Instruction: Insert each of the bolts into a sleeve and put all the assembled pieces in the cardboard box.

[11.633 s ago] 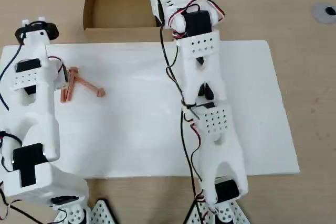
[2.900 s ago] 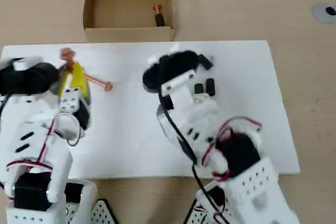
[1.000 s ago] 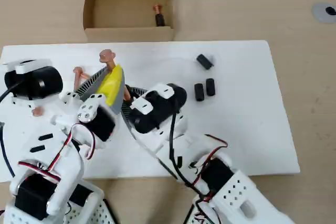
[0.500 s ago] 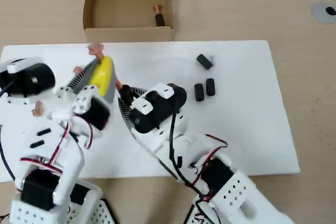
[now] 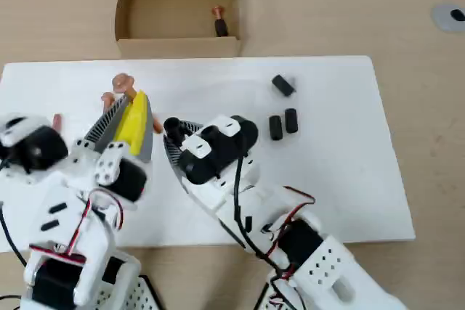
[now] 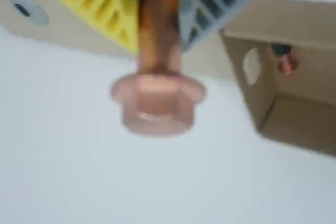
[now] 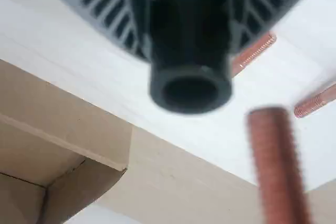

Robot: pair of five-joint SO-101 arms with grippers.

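Observation:
My left gripper (image 5: 125, 99), with one yellow and one grey finger, is shut on a copper bolt (image 5: 122, 81) above the mat's left part. In the left wrist view that bolt (image 6: 157, 100) hangs head-first out of the gripper (image 6: 157, 24). My right gripper (image 5: 173, 132) is shut on a black sleeve (image 5: 172, 127) just right of it. In the right wrist view the sleeve (image 7: 189, 77) shows its open mouth, and the bolt's threaded end (image 7: 275, 166) sits beside it, not inside. The cardboard box (image 5: 131, 12) stands at the back with one assembled piece (image 5: 219, 23) in it.
Three loose black sleeves (image 5: 283, 85) (image 5: 275, 127) (image 5: 291, 120) lie on the white mat (image 5: 349, 179) at right of centre. Spare bolts (image 5: 107, 98) (image 7: 254, 51) lie on the mat near the left arm. A grey disc (image 5: 450, 16) sits on the table's far right.
My left gripper has swung left and back toward the front with the bolt, whose head sank a little. The right arm has kept still with the sleeve.

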